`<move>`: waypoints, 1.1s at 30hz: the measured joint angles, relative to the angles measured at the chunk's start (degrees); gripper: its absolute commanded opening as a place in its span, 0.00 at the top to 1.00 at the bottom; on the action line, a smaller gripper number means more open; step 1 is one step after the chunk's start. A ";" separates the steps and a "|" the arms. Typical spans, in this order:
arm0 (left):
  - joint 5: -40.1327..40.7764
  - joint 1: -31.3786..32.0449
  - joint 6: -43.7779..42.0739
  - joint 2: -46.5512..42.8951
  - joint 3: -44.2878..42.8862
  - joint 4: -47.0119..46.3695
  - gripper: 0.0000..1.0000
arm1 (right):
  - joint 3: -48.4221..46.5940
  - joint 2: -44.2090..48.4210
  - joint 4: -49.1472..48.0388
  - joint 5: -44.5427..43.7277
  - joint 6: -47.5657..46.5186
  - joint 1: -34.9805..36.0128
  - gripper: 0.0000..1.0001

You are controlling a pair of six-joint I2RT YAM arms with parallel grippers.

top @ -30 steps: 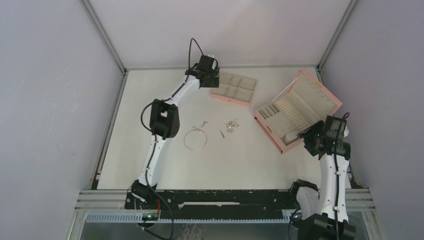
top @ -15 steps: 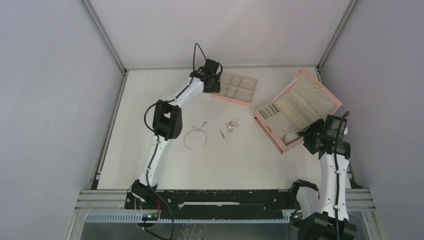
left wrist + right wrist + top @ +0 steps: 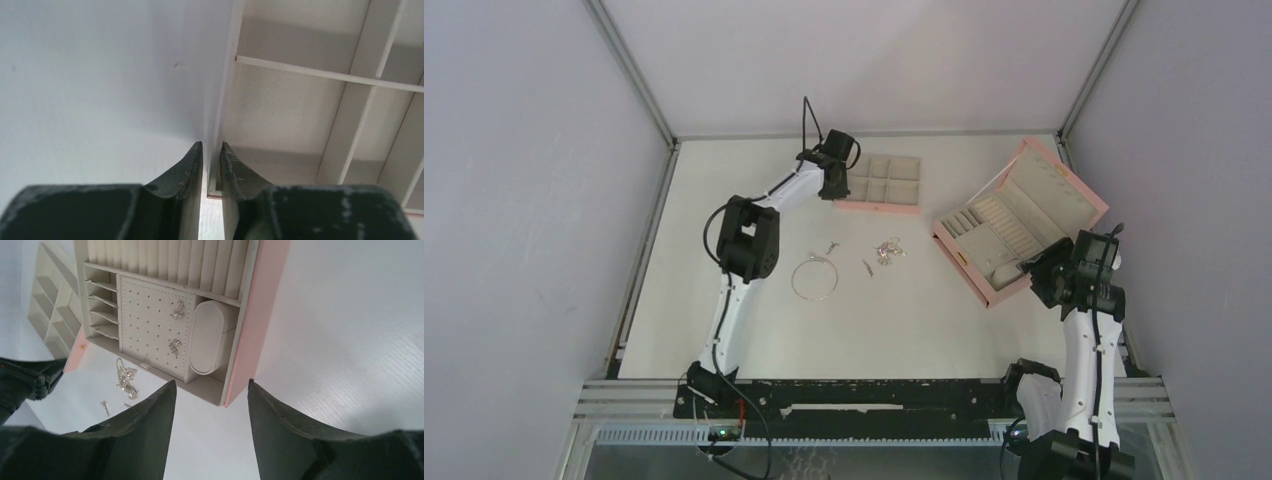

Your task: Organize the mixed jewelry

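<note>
The mixed jewelry lies loose on the white table (image 3: 904,330), in the middle between the two arms. The largest piece is a thin silver wire hoop (image 3: 793,280), lying flat, with a small fitting at its far rim. Just beyond it sits a tiny silver stud (image 3: 831,246), and to its right a second small piece (image 3: 867,267), both too small to make out in detail. Farther right a glittering chain cluster (image 3: 888,249) is tangled in a little heap, close to the left corner of the open pink box (image 3: 1079,205). In the right wrist view two sparkling earrings (image 3: 177,310) are pinned on the box's dotted panel.

The left gripper (image 3: 832,190) is at the left end of the pink compartment tray (image 3: 879,206), its fingers drawn narrow either side of the tray's outer wall, apparently pinching it. The right gripper (image 3: 210,385) hovers with its fingers spread wide and holding nothing, just off the box's near corner
</note>
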State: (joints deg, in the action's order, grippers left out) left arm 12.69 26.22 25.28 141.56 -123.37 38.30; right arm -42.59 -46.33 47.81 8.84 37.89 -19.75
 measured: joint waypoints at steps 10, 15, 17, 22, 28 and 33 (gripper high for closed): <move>3.69 -3.76 1.07 -16.13 22.93 -0.04 0.83 | -0.11 2.16 4.09 -7.37 -0.04 -0.15 0.32; 5.29 -9.79 1.77 -24.11 33.05 -1.18 0.78 | -0.11 0.33 3.02 -7.67 0.50 -0.28 0.33; 6.32 -11.43 1.79 -25.44 35.47 -1.73 0.66 | -0.11 -1.36 1.55 -7.43 0.59 -0.46 0.36; 6.64 -11.50 2.25 -27.89 40.26 -1.62 0.46 | 0.68 -5.77 -3.74 -5.42 0.59 -0.85 0.40; 5.55 -11.13 2.36 -30.88 40.46 -0.96 0.40 | 4.26 -7.93 -7.19 -4.26 0.57 -1.42 0.51; 4.90 -11.13 2.34 -36.11 40.46 -0.55 0.40 | 4.44 -8.33 -8.39 -4.26 0.52 -2.12 0.57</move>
State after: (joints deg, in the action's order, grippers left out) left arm 17.58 15.09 27.62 105.45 -82.91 37.76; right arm -38.15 -54.65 39.42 4.58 38.41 -21.87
